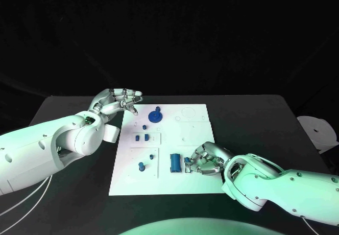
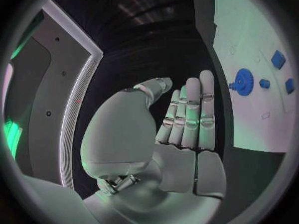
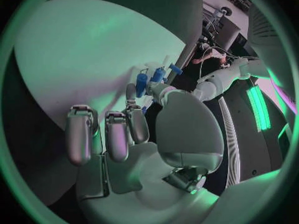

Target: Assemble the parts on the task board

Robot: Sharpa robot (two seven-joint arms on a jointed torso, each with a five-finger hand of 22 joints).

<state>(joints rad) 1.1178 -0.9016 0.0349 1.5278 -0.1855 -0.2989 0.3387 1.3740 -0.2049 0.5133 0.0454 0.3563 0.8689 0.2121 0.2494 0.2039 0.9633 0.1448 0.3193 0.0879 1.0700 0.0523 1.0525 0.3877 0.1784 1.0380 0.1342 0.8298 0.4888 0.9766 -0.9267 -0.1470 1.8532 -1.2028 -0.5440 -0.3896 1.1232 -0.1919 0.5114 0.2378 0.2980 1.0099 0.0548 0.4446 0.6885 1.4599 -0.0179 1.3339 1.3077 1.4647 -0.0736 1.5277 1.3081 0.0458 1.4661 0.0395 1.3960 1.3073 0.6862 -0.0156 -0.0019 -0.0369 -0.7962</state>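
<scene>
Parts on the task board (image 1: 198, 183): a small blue piece (image 1: 188, 164) is sitting at the right hand's (image 1: 205, 159) curled fingertips, seemingly pinched; the left hand (image 1: 116, 102), spread, is hovering well away.

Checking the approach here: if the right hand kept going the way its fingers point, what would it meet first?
Probably the small blue part standing just off the right hand's fingertips on the task board, with the taller blue cylinder behind it; depth is hard to judge.
</scene>
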